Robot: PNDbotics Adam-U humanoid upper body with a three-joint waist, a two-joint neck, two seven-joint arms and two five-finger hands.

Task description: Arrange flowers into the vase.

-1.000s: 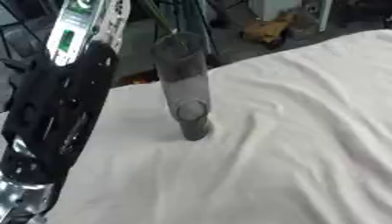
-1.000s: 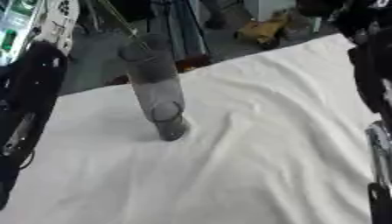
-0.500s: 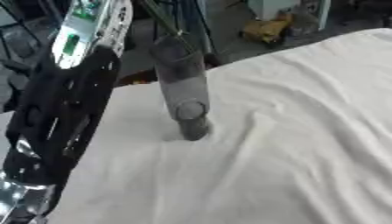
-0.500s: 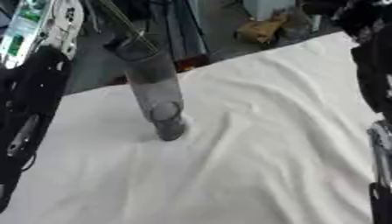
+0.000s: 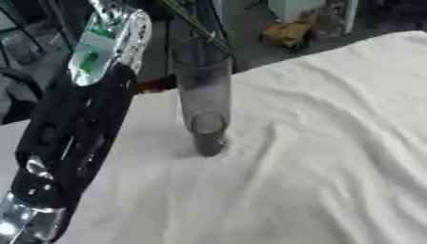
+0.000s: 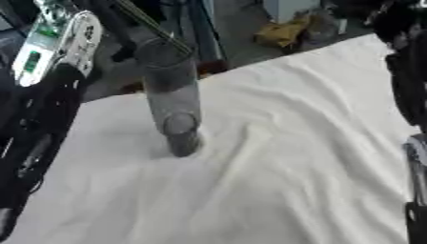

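A tall clear glass vase (image 5: pixel 203 95) stands upright on the white cloth (image 5: pixel 333 143). A thin green stem (image 6: pixel 154 28) slants down from the top edge, and its lower end rests at the vase's rim. My left arm (image 5: pixel 79 128), black with a silver section bearing a green label, rises from the lower left past the vase and leaves the top edge; its hand is out of view. My right arm (image 6: pixel 410 81) runs along the right edge, and a dark shape at the top right may be its hand (image 6: pixel 396 19).
The cloth is wrinkled around the vase and to its right. Beyond the table's far edge lie dark stands (image 6: pixel 204 28), a yellow object (image 5: pixel 288 31) on the floor and a white box (image 5: pixel 292 7).
My left arm has moved down a little. The stem stays at the vase's mouth. The vase now stands a little straighter.
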